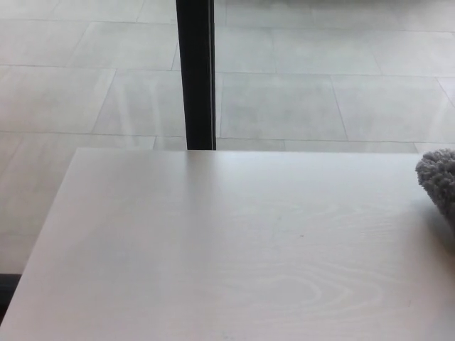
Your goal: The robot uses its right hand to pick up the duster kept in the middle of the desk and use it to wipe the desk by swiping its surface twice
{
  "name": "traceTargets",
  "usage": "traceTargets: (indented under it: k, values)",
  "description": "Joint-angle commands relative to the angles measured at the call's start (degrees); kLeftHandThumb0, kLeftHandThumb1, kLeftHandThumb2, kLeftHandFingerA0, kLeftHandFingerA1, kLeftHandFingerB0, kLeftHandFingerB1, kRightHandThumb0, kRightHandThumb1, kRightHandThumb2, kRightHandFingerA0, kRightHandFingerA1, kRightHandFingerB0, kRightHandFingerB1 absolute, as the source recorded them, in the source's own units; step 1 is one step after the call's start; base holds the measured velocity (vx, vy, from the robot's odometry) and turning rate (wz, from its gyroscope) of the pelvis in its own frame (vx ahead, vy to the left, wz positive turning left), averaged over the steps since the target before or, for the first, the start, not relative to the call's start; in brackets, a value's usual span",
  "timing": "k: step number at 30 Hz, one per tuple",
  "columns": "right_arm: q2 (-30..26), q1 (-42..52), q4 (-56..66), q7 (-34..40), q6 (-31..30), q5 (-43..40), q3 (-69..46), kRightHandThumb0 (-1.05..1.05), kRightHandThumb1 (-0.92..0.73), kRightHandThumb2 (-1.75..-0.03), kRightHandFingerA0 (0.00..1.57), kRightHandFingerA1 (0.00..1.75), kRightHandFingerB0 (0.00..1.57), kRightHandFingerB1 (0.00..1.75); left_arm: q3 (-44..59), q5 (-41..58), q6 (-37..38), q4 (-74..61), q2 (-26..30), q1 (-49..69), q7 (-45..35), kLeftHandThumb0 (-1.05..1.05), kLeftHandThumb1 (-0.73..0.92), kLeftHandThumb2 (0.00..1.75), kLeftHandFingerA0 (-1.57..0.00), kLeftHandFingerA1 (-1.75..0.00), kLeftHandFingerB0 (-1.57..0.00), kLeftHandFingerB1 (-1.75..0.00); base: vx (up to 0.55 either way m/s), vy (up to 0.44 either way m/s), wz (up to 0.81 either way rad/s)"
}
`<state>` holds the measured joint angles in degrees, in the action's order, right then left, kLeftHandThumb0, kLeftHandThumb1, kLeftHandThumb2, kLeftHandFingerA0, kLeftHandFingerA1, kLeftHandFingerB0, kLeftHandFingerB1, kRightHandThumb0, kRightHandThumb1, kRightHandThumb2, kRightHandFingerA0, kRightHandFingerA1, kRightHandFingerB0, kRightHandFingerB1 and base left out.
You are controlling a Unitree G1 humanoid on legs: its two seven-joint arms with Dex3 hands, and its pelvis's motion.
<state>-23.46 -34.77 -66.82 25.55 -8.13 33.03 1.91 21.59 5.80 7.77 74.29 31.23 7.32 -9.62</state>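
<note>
Neither robot hand shows in the head view, so whether the right one grips anything cannot be told. Only the fuzzy grey tip of the duster pokes in at the right edge, low over the far right part of the pale desk; its long axis appears to run off-frame rightward, toward the right arm's side. Beyond the desk's far edge stand a black post and tiled floor.
</note>
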Motion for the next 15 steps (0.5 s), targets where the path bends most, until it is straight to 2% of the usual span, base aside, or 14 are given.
traceTargets:
  k: [1,2,3,6,7,8,11,12,13,14,15]
  values:
    - [-5.4,3.4,4.5,-23.6,14.3,-2.8,5.4,-1.05,-0.64,-0.97,0.0,0.08,0.0,0.09,0.4,0.7,0.7,0.0,1.0,-0.2,-0.6,-0.49,0.6,0.58,-0.74,-0.61,-0.7,-0.49,0.0,0.0,0.0]
    - [-6.2,3.7,5.3,-23.6,15.3,-2.1,6.3,-1.05,-0.63,-0.98,0.0,0.12,0.0,0.12,0.2,0.4,0.7,-0.1,1.2,-0.2,-0.3,-0.5,0.6,0.58,-0.75,-0.62,-0.71,-0.49,0.0,0.0,0.0]
    - [-8.0,4.2,7.1,-24.3,16.3,-0.8,7.8,-1.03,-0.55,-0.85,0.0,0.0,0.0,0.04,0.5,0.8,0.9,-0.3,1.2,-0.1,-0.7,-0.48,0.59,0.58,-0.72,-0.6,-0.72,-0.53,0.0,0.0,0.0]
    - [-9.9,5.2,10.7,-27.0,16.4,-1.3,8.5,-1.03,-0.54,-0.81,0.0,0.0,0.0,0.0,0.1,0.3,0.5,-0.2,1.9,-0.2,-0.7,-0.48,0.61,0.58,-0.72,-0.58,-0.71,-0.5,0.0,0.0,0.0]
    - [-10.5,5.6,12.0,-27.6,16.5,-1.6,8.6,-1.01,-0.68,-0.61,0.0,0.0,0.0,0.0,0.2,0.4,0.3,-0.5,2.1,-0.2,-0.5,-0.46,0.61,0.59,-0.72,-0.57,-0.7,-0.5,0.0,0.0,0.0]
    - [-11.1,6.2,13.3,-28.1,16.6,-2.2,8.3,-1.01,-0.57,-0.81,0.0,0.0,0.0,0.0,0.1,0.2,0.5,-0.5,2.2,-0.1,-0.4,-0.47,0.61,0.59,-0.73,-0.58,-0.71,-0.51,0.0,0.0,0.0]
    - [-12.7,7.3,14.9,-27.5,17.6,-2.4,8.5,-1.02,-0.57,-0.81,0.0,0.0,0.0,0.0,0.1,0.3,0.3,-0.4,2.4,-0.4,-0.9,-0.46,0.62,0.59,-0.72,-0.59,-0.68,-0.5,0.0,0.0,0.0]
    - [-14.4,7.9,16.3,-26.7,17.6,-1.2,9.2,-1.05,-0.71,-0.64,0.0,0.0,0.0,0.0,-0.2,-0.1,0.3,0.0,2.3,-0.8,-0.5,-0.47,0.61,0.59,-0.75,-0.59,-0.69,-0.5,0.0,0.0,0.0]
    - [-15.0,8.1,17.2,-27.0,16.9,-0.9,9.5,-1.05,-0.54,-0.87,0.0,0.0,0.0,0.0,-0.1,-0.1,0.4,0.1,2.2,-0.9,-0.4,-0.46,0.61,0.58,-0.75,-0.6,-0.7,-0.51,0.0,0.0,0.0]
    - [-15.4,8.3,17.9,-27.4,16.4,-1.1,9.5,-1.05,-0.54,-0.87,0.0,0.0,0.0,0.0,0.0,0.1,0.4,0.1,2.1,-0.9,-0.6,-0.46,0.61,0.58,-0.75,-0.6,-0.7,-0.51,0.0,0.0,0.0]
    - [-15.9,8.8,18.7,-27.0,16.6,-1.5,9.2,-1.05,-0.69,-0.62,0.0,0.0,0.0,0.0,0.5,0.6,0.7,-0.2,2.1,-0.7,-0.9,-0.47,0.59,0.58,-0.72,-0.59,-0.72,-0.53,0.0,0.0,0.0]
